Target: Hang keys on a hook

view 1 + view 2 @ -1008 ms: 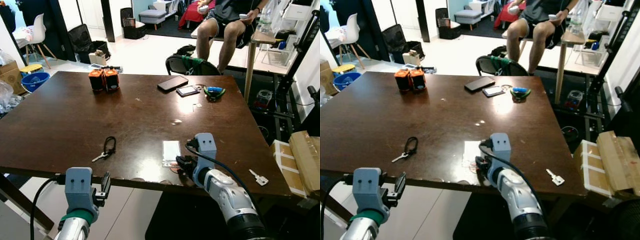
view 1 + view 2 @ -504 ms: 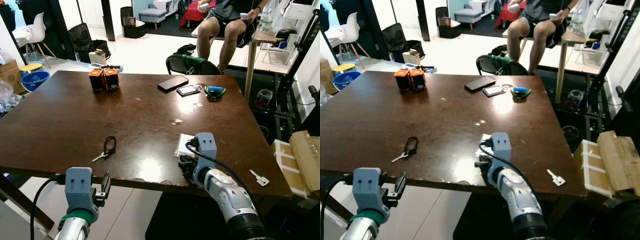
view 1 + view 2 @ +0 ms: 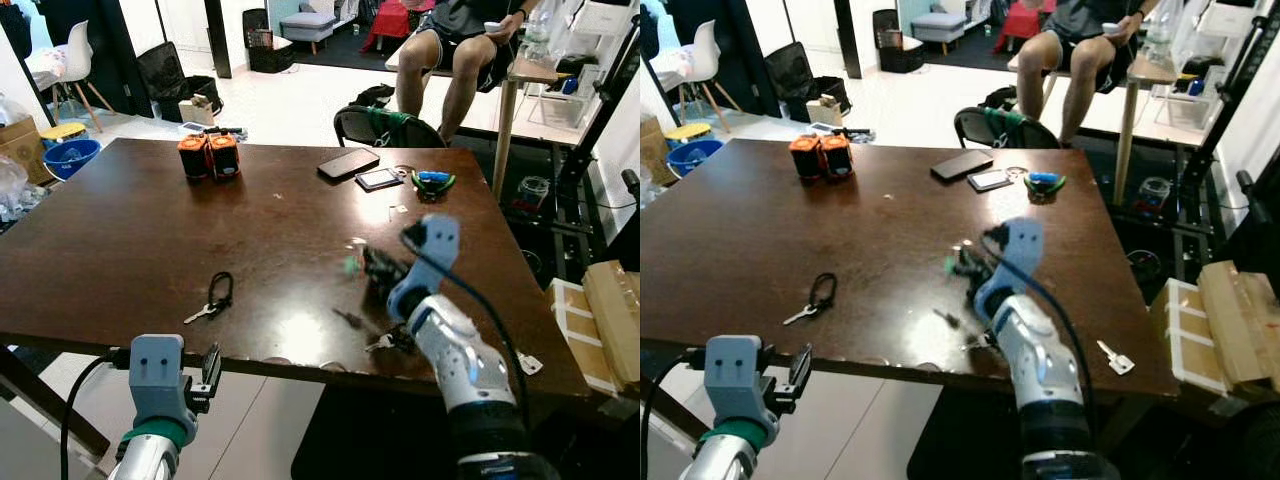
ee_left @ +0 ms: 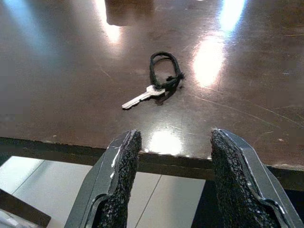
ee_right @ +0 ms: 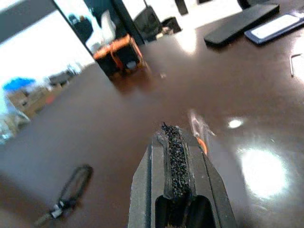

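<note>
Lifting off the table point(image 3: 120, 250), your right claw point(image 3: 375, 268) has risen shut on a small blurred thing, not the key point(image 3: 211, 297) still lying near the front edge before your wide-open left claw point(image 3: 207, 368), so hanging hasn't begun.

We are looking over a dark brown table point(image 3: 120, 250) with light glaring off its top. Beyond it, pale floor tiles point(image 3: 290, 105) are stretching toward a white chair point(image 3: 72, 62), a blue basin point(image 3: 70, 160) and a person's legs point(image 3: 440, 60) beside a small wooden table point(image 3: 530, 75).
</note>
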Controlling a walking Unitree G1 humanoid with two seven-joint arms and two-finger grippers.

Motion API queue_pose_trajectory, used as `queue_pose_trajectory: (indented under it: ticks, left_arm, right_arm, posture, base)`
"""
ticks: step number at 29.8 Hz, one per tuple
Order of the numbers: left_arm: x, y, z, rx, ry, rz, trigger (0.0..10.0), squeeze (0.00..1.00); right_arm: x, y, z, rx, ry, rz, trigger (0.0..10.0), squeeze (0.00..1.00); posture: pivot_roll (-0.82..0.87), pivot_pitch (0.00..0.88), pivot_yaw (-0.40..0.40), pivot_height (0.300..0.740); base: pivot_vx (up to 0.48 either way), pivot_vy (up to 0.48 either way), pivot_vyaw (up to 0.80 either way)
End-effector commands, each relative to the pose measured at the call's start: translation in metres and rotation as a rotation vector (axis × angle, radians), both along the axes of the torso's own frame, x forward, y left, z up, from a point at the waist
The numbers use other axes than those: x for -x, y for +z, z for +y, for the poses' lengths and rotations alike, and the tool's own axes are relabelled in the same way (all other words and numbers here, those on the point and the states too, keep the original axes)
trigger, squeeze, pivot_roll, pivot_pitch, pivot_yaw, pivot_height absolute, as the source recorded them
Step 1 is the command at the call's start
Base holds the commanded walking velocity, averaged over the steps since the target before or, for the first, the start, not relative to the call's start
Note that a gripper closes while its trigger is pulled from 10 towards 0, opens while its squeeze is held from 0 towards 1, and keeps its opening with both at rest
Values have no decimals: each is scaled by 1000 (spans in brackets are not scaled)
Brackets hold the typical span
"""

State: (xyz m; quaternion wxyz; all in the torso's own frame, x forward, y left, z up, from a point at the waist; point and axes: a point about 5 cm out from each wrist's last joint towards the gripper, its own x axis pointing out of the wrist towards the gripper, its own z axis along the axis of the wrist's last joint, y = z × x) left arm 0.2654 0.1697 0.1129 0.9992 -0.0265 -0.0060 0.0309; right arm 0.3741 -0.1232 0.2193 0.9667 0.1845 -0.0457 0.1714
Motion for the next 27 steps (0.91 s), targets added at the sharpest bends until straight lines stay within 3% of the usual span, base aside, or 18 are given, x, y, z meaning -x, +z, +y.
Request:
queue_pose_trajectory:
  ticks: [1, 13, 20, 23, 24, 25, 27]
  left_arm:
    - [2, -4, 5, -5, 14, 22, 10000, 0]
    - [3, -4, 6, -4, 13, 23, 10000, 0]
    - [4, -4, 8, 0, 7, 28, 10000, 0]
    - [5, -4, 8, -4, 4, 31, 10000, 0]
    - [5, -4, 8, -4, 3, 32, 10000, 0]
    - [6, -4, 8, -4, 1, 33, 10000, 0]
    - [6, -5, 8, -4, 0, 34, 10000, 0]
  right_arm:
    - [1, 4, 1, -30, 8, -23, 0, 0]
    - [3, 7, 5, -50, 29, -35, 0, 0]
    - [9, -1, 15, -17, 51, -22, 0, 0]
    - [12, -4, 21, 43, 61, -33, 0, 0]
    - [14, -6, 25, 80, 76, -41, 2863, 0]
    - [17, -9, 30, 122, 92, -47, 6980, 0]
    - [19, -12, 34, 151, 105, -51, 6980, 0]
  posture:
    - [-77, 96, 141, 740]
    - [-77, 98, 142, 740]
    - [-80, 94, 138, 740]
    - [-81, 93, 137, 740]
    - [-81, 92, 136, 740]
    - [-83, 92, 133, 740]
    - [-83, 92, 133, 740]
  base:
    - [0, 0, 0]
    - [0, 0, 0]
    - [0, 0, 0]
    - [0, 0, 0]
    - [0, 0, 0]
    - [0, 0, 0]
    - [0, 0, 0]
